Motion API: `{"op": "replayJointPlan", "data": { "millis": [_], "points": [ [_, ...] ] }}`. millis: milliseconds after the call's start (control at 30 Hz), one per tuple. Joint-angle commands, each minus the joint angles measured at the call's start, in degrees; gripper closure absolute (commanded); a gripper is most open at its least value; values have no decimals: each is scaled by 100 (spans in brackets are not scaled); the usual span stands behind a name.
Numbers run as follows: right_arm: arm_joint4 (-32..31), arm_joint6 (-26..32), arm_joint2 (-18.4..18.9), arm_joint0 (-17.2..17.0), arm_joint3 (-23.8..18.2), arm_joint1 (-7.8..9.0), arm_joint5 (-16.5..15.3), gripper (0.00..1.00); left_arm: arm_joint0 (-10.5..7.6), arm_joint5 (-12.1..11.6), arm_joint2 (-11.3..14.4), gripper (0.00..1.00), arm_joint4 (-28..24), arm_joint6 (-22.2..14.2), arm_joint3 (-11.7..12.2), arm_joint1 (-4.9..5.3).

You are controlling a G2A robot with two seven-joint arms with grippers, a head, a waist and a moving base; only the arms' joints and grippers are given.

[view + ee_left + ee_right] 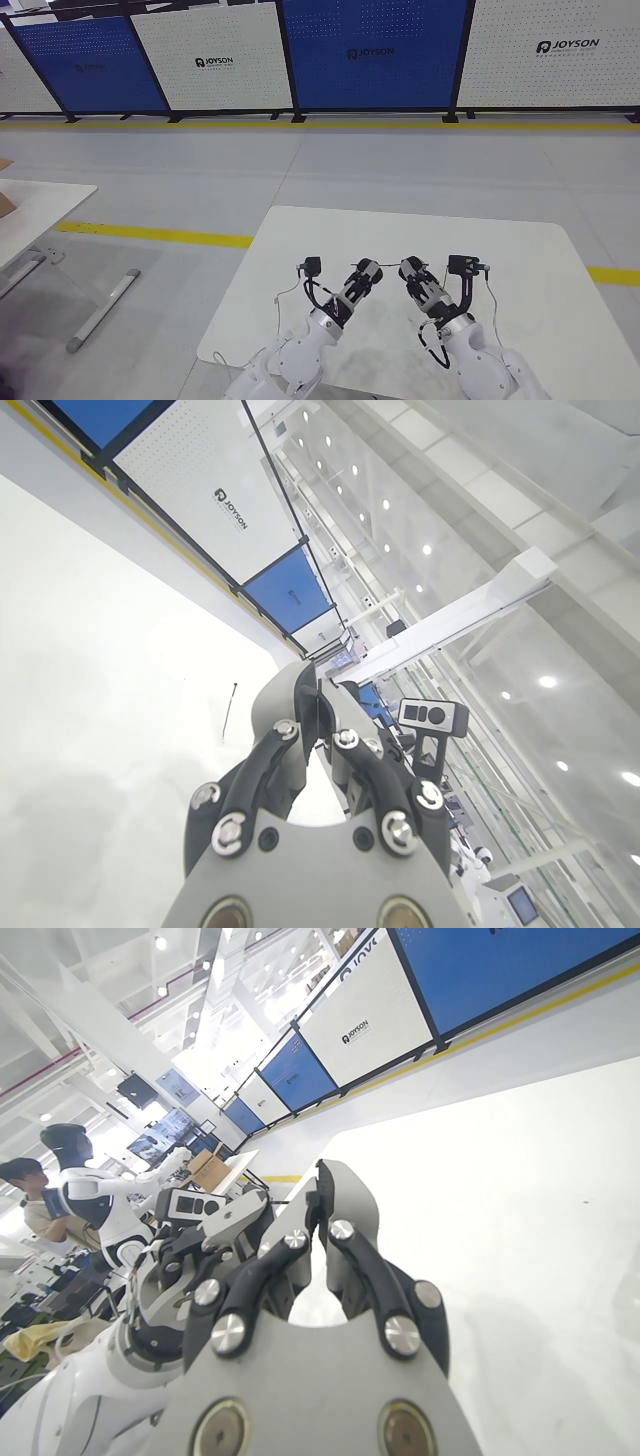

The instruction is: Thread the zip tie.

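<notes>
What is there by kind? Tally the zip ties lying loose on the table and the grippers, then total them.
Black zip tie lying on the table: 1
Grippers: 2 (left gripper, right gripper)
Total: 3

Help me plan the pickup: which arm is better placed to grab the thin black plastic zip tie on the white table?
Right, probably. The black zip tie lies on the white table near the right gripper. Both are shut, so it must open first.
</notes>
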Motion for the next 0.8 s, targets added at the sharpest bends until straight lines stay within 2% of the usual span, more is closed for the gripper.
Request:
{"op": "replayJointPlan", "data": {
  "millis": [0, 333, 367, 467, 500, 533, 567, 633, 667, 767],
  "points": [
    [-1, 0, -1, -1, 0, 0, -2, 100, 11, -25, -2, 100, -8, -31, -5, 2],
    [-48, 3, -6, -28, -21, 7, -1, 100, 19, -22, -9, 100, 155, -16, -13, 4],
    [-53, 4, -6, -32, -25, 7, 2, 100, 17, -18, -6, 73, 175, -15, -11, 3],
    [-60, 1, -9, -41, -35, 8, 7, 100, 12, -24, -8, 50, 238, 0, -10, 4],
    [-68, -1, -13, -45, -39, 8, 10, 100, 15, -29, -8, 32, 281, 24, -9, 4],
    [-76, -2, -17, -46, -41, 9, 13, 100, 14, -28, -10, 20, 328, 32, -8, 5],
    [-85, -3, -21, -47, -43, 9, 15, 100, 16, -25, -15, 17, 376, 51, -8, 7],
    [-103, -7, -31, -47, -44, 8, 22, 100, 31, -17, -19, 31, 493, 82, -8, 12],
    [-112, -9, -36, -47, -46, 8, 25, 100, 38, -19, -18, 51, 498, 86, -7, 11],
    [-145, -18, -58, -44, -60, 6, 36, 100, 40, -12, -19, 58, 517, 71, 10, 12]
  ]
}}
